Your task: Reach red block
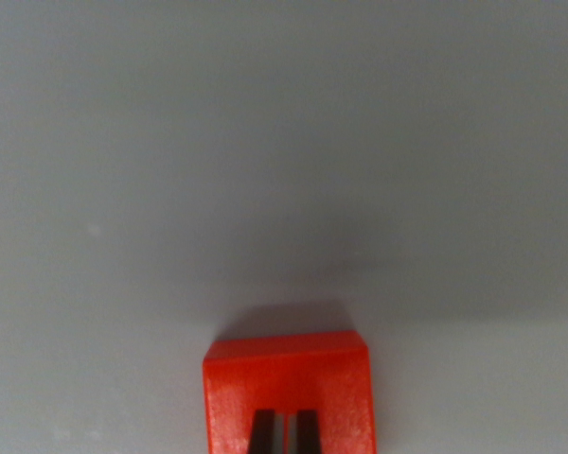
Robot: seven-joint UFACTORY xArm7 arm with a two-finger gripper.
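Two dark jaws are showing at the bottom edge, directly over the red block (289,392), a thin gap between them; they are not grasping it. Beyond the block, the grey surface (284,142) is lying bare and open.

Plain grey surface (284,142), seen close from above.

The surface fills nearly the whole wrist view, smooth and matte, with no pattern or edge showing anywhere in frame. Its tone is darker across the middle band and lighter toward the lower corners. A soft shadow (293,314) lies on it low in the centre. A small pale speck (96,230) sits toward the wrist view's left, and a few fainter pale marks (76,435) show near the bottom left corner. The picture is slightly blurred throughout.
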